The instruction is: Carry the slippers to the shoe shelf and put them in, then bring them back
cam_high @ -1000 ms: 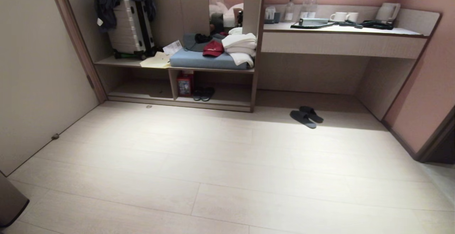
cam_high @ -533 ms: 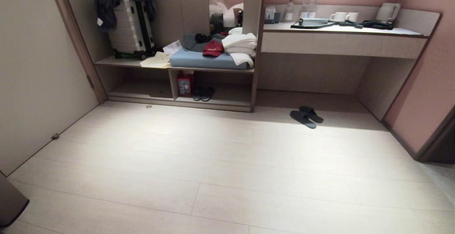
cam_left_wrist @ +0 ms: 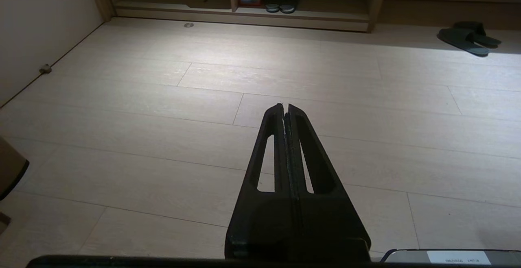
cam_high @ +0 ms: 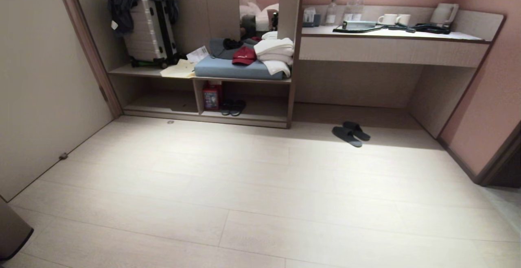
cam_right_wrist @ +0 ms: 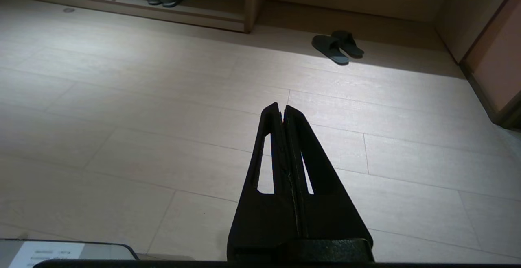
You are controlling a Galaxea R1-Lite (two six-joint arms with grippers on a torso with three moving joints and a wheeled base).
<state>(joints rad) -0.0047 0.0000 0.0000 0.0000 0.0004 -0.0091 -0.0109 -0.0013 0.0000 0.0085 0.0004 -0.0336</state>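
Note:
The dark grey slippers (cam_high: 351, 133) lie side by side on the pale floor, in front of the recess under the desk counter, right of the shoe shelf (cam_high: 244, 119). The same slippers (cam_left_wrist: 468, 40) (cam_right_wrist: 337, 47) appear far ahead in both wrist views. The shelf is a low beige unit with two open compartments. Its right compartment holds black shoes (cam_high: 233, 107) and a red box (cam_high: 211, 96). My left gripper (cam_left_wrist: 285, 107) and right gripper (cam_right_wrist: 281, 107) hang shut and empty above bare floor, far from the slippers. Neither arm appears in the head view.
A silver suitcase (cam_high: 149, 32), papers, a blue cushion (cam_high: 236, 68), a red cap (cam_high: 243, 55) and white towels (cam_high: 276, 54) sit on top of the shelf. The desk counter (cam_high: 390, 44) carries bottles, cups and a kettle. Walls stand left and right; a dark object (cam_high: 12, 231) is at the near left.

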